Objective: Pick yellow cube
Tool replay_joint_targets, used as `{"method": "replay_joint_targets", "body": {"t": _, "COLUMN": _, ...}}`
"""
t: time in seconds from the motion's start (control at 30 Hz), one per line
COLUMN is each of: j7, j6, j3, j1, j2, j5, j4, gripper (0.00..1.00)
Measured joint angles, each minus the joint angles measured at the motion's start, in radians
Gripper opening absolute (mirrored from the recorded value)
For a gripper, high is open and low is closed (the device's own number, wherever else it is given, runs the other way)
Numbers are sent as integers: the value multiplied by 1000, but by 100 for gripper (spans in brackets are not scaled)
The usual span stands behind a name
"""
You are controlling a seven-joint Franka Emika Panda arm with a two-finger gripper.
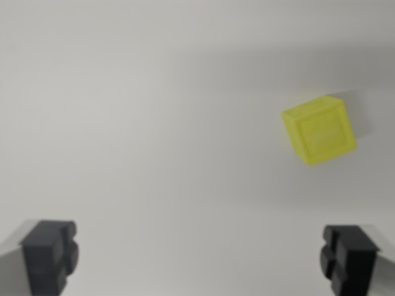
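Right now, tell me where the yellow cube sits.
The yellow cube lies on the plain white surface in the wrist view's right half, above the middle, up beyond the right fingertip of the open gripper.

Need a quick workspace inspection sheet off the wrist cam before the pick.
Surface: plain white table, bare apart from the cube.
Job's things: yellow cube resting on the table at the wrist view's right, turned at a slight angle, untouched.
Clutter: nothing seen.
Grippers: tool open, two dark fingers spread wide at the bottom edge, holding nothing; cube lies beyond them, not between.
Cables: nothing seen.
Surroundings: nothing seen beyond the table.
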Motion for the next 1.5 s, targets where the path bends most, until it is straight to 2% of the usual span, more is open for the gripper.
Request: {"method": "replay_joint_targets", "body": {"t": 1.5, "j7": -208, "j6": 148, "j3": 0, "j1": -69, "j2": 123, "j5": 7, "j4": -39, "gripper": 100}}
